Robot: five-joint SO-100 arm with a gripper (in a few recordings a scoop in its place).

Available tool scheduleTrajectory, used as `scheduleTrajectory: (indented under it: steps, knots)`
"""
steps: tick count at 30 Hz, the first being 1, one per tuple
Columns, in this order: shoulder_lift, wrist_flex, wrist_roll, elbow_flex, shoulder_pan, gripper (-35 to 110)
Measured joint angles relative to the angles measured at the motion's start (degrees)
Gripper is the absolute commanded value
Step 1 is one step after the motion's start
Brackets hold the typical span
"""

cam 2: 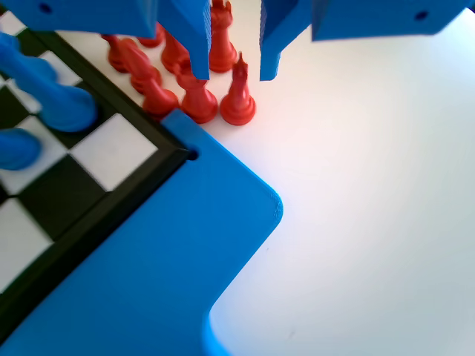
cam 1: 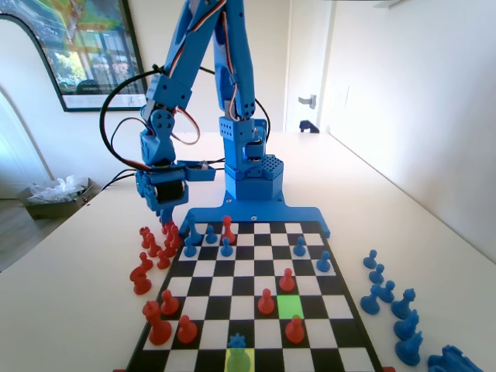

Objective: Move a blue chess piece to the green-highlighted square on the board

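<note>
White and glossy, the surface (cam 1: 70, 310) carries the board (cam 1: 336, 303) at its middle, and the room behind has pale walls, a framed picture high at the fixed view's left, and a door with a handle at the back right. A box with crumpled plastic sits on the floor beyond the surface's left edge. The blue chess piece (cam 1: 237, 341), spiky-topped, stands on the board's near edge row, on the yellow-highlighted square (cam 1: 239, 361). The green-highlighted square (cam 1: 291, 305) lies two rows further in and to the right, with red pieces (cam 1: 287, 280) on the squares around it. The fingers (cam 2: 234, 70) hang off the board's far left corner in the fixed view, parted with nothing between them, just above a cluster of captured red pieces (cam 2: 194, 100) on the bare surface. More blue pieces (cam 1: 385, 292) stand in a loose line off the board's right edge.
</note>
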State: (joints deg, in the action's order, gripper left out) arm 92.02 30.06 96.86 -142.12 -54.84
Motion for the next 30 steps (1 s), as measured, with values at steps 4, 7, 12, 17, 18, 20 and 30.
scheduleTrajectory:
  steps: [4,7,12,17,18,20,30]
  knots:
    - [3.69,4.66,-1.41,0.62,1.05,10]
    - [7.38,8.96,-3.16,2.11,2.99,9]
    - [12.74,16.44,-8.09,5.19,9.67,9]
    - [16.35,18.54,-15.47,6.94,18.90,7]
    - [17.14,19.07,-16.88,7.47,21.09,7]
    - [18.98,20.48,-19.42,8.61,26.02,6]
    - [22.94,23.03,-23.47,9.49,37.53,3]
